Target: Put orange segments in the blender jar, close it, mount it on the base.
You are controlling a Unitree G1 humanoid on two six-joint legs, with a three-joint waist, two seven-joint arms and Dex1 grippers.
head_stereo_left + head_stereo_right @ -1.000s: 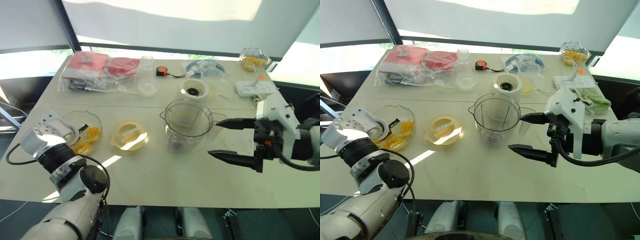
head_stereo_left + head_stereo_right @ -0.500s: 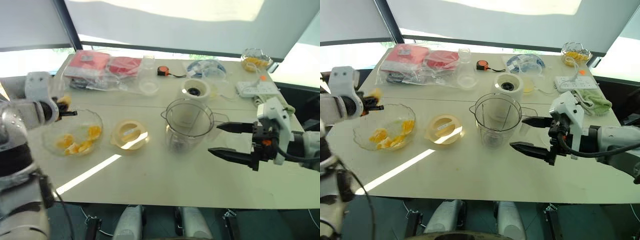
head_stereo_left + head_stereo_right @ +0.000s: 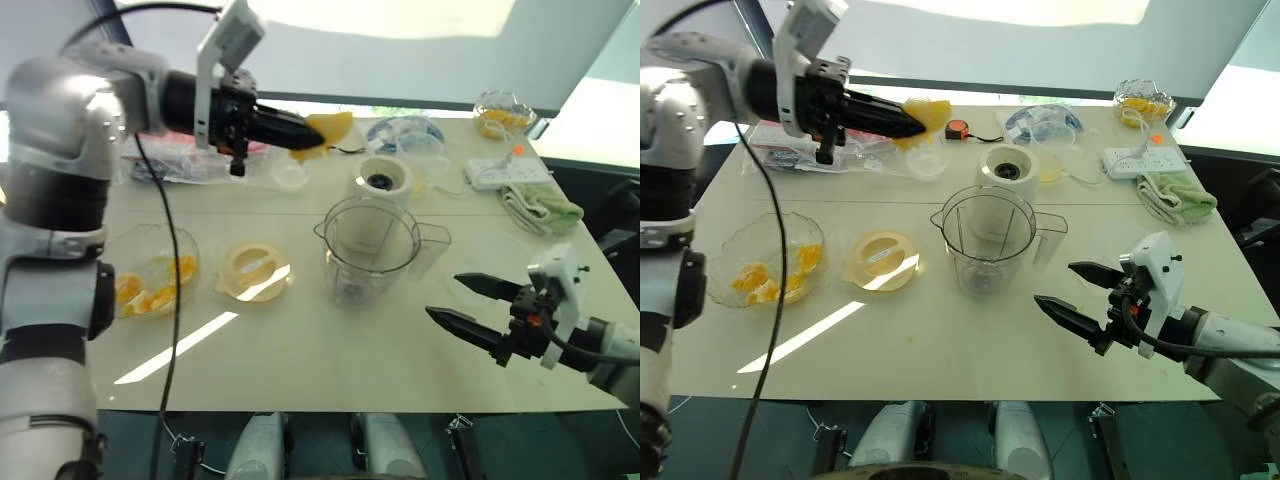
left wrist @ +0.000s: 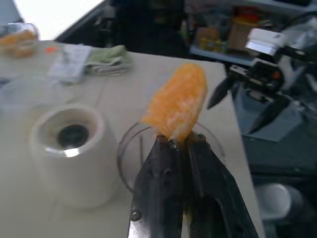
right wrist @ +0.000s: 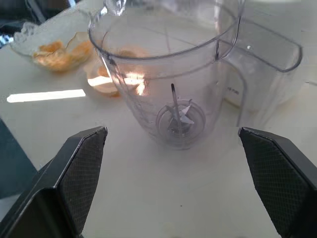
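Note:
My left gripper point(image 3: 298, 134) is shut on one orange segment point(image 4: 177, 101), held high above the table, up and to the left of the blender jar point(image 3: 372, 250). The clear jar stands upright and open at mid-table, its silvery blade point(image 5: 179, 115) bare at the bottom. Right behind the jar sits the cream base point(image 3: 385, 182). More orange segments point(image 3: 150, 292) lie in a wavy clear bowl point(image 3: 176, 247) at the left. At the jar's right, well above the table, my right gripper point(image 3: 445, 297) stands open and empty, its fingers pointing at the jar.
A pale yellow lid point(image 3: 258, 270) lies between the bowl and the jar. At the back are plastic bags point(image 3: 775, 155), a tape measure point(image 3: 958, 129), a second bowl of fruit point(image 3: 503, 115), a power strip point(image 3: 505, 172) and a green towel point(image 3: 540, 208).
My left arm has lifted out of the bowl with a segment and swung up and to the right, its wrist rolling. The right gripper has sunk a little and drawn back from the jar.

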